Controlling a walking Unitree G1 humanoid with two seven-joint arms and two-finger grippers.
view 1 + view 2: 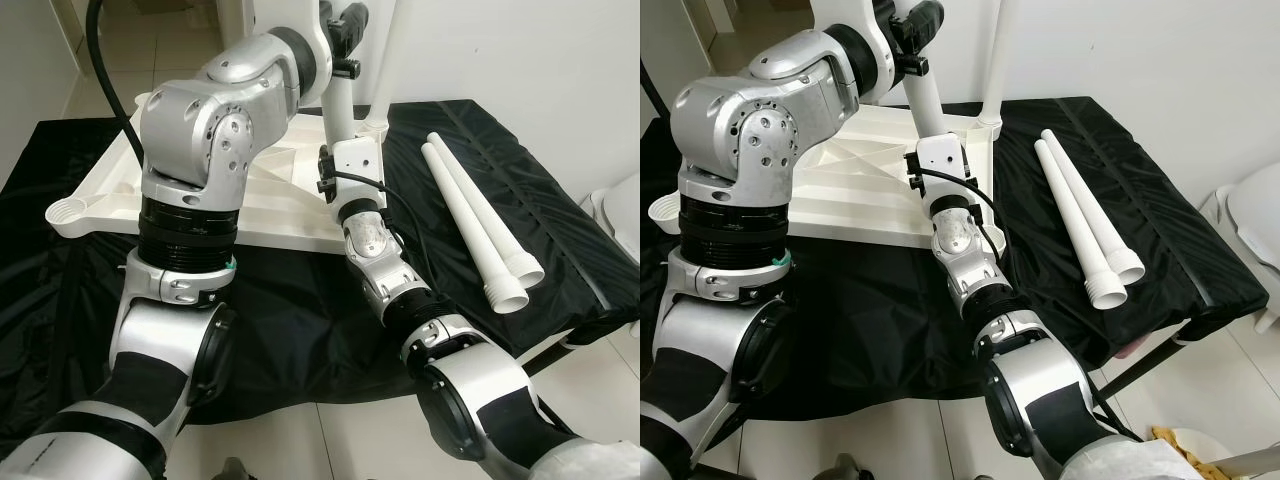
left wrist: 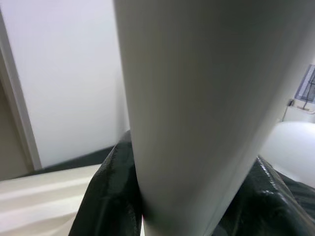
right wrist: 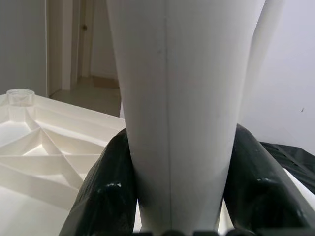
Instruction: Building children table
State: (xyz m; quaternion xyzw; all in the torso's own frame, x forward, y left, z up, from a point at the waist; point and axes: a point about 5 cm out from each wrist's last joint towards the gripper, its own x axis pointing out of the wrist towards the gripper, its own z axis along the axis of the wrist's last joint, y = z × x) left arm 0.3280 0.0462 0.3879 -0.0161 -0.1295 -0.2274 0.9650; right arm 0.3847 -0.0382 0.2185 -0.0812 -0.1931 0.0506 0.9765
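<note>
A white table top lies upside down on a black cloth. One white leg stands upright near its right side, held by both grippers. My left gripper is shut on the leg high up, with black fingers on either side of it. Lower down, my right gripper is shut on the same leg; my right wrist hides the leg's lower end. A second leg stands in the far right corner. Two loose legs lie on the cloth to the right.
An empty round socket shows at the table top's left corner. A white fixture stands beyond the cloth's right edge. A black cable hangs at the left. Pale tiled floor runs along the near side.
</note>
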